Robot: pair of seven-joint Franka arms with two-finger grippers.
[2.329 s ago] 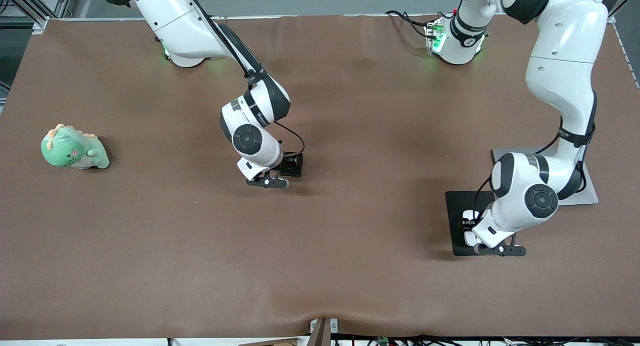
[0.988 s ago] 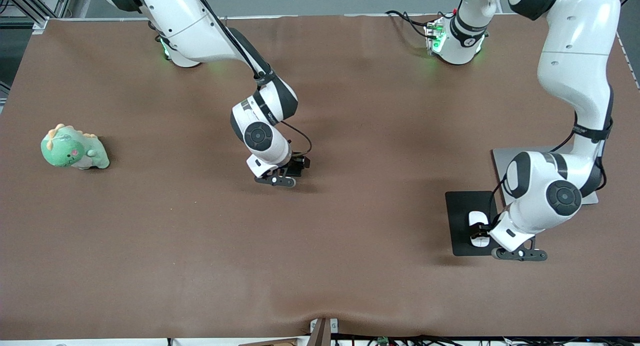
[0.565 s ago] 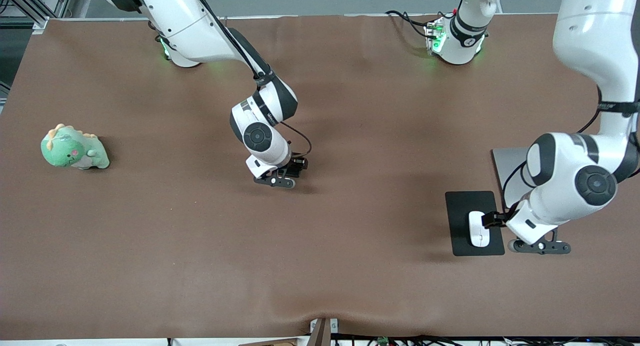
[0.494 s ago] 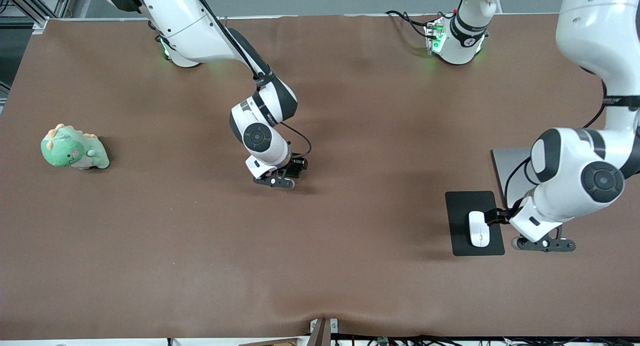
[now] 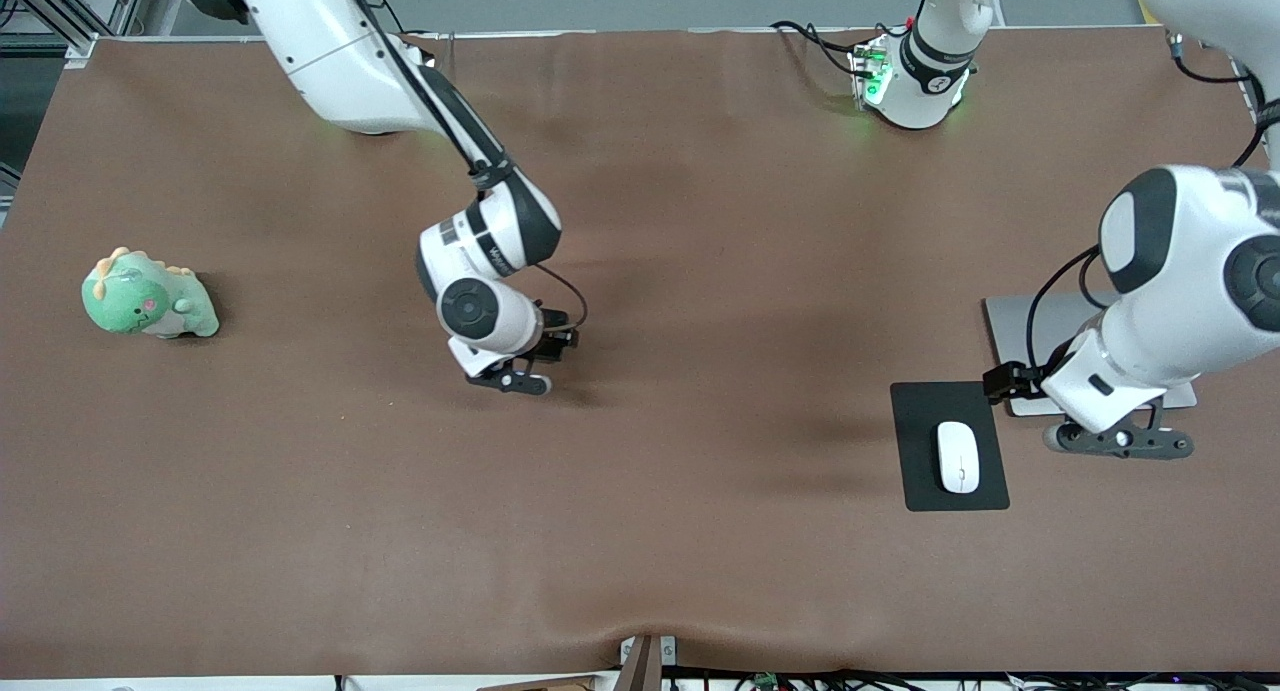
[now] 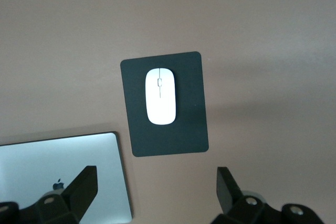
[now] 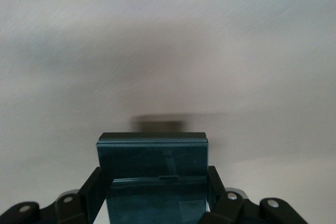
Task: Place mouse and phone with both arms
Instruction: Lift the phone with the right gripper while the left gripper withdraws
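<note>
The white mouse [image 5: 958,456] lies on the black mouse pad [image 5: 925,421], free of any gripper. It also shows in the left wrist view [image 6: 161,96] on the pad [image 6: 184,135]. My left gripper [image 5: 1118,441] is open and empty, raised over the table beside the pad; its gap shows in the left wrist view [image 6: 156,192]. My right gripper [image 5: 512,379] is shut on the black phone [image 7: 152,163] and holds it low over the middle of the table, its shadow just beneath.
A closed silver laptop [image 5: 1010,316] lies beside the pad, farther from the front camera; it also shows in the left wrist view [image 6: 63,171]. A green dinosaur plush [image 5: 148,296] sits toward the right arm's end of the brown table [image 5: 700,531].
My left gripper let go of the mouse on the pad, opened and rose away toward the left arm's end. My right gripper shifted toward the right arm's end with the phone.
</note>
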